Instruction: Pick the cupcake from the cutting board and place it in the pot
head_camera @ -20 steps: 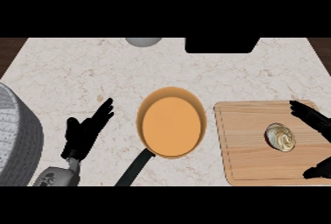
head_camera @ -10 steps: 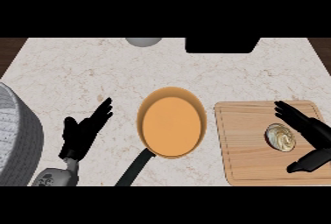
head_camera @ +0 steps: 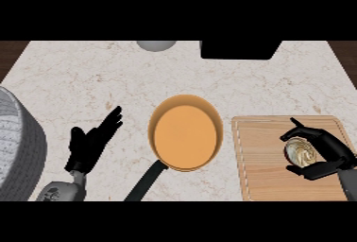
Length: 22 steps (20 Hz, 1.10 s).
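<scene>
Two hands show: the right hand curls fingers and thumb round the cupcake on the board; the left hand rests spread, left of the pot.

Left hand rests open (fingers up), right hand curls fingers and thumb round the cupcake.

Single head view: looks steeply down on the counter at close range, far edge at top; forearms enter from the lower edge, left hand at left, right hand at right, unmirrored
</scene>
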Motion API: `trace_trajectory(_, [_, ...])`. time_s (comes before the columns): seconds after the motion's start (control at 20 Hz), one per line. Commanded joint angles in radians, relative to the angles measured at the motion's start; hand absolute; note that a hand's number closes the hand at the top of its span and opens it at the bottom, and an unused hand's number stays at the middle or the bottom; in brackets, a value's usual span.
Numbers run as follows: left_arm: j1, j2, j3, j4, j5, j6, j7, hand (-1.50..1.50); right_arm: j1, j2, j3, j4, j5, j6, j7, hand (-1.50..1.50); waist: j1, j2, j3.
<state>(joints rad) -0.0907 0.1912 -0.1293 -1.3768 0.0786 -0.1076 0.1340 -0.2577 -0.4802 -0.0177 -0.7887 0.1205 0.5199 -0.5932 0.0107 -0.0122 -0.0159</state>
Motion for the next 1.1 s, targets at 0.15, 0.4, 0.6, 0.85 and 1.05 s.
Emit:
trace_trajectory(0.15, [0.022, -0.01, -0.01, 0.016, -0.024, 0.002, -0.015, 0.0, -0.013, 0.054, 0.015, 0.146, 0.001, 0.042, -0.109, 1.5, 0.005, 0.018, 0.018])
trace_trajectory(0.4, [-0.017, -0.01, 0.013, -0.015, -0.004, 0.005, 0.051, 0.0, -0.017, 0.053, -0.012, 0.134, -0.042, 0.03, -0.176, 1.5, 0.001, 0.015, 0.018])
trace_trajectory(0.6, [0.009, -0.011, 0.034, 0.027, -0.015, 0.027, 0.01, 0.0, 0.224, 0.118, -0.066, -0.1, -0.126, -0.154, -0.088, 1.5, -0.056, 0.001, 0.013])
trace_trajectory(0.85, [0.085, 0.022, 0.039, 0.001, -0.017, 0.0, -0.027, 0.0, 0.401, 0.147, -0.097, -0.376, -0.134, -0.323, -0.036, 1.5, -0.064, -0.004, 0.01])
trace_trajectory(1.05, [0.011, 0.018, 0.057, 0.022, 0.001, -0.009, 0.006, 0.0, 0.58, 0.209, -0.042, -0.694, -0.105, -0.406, 0.025, 1.5, -0.059, 0.003, 0.011])
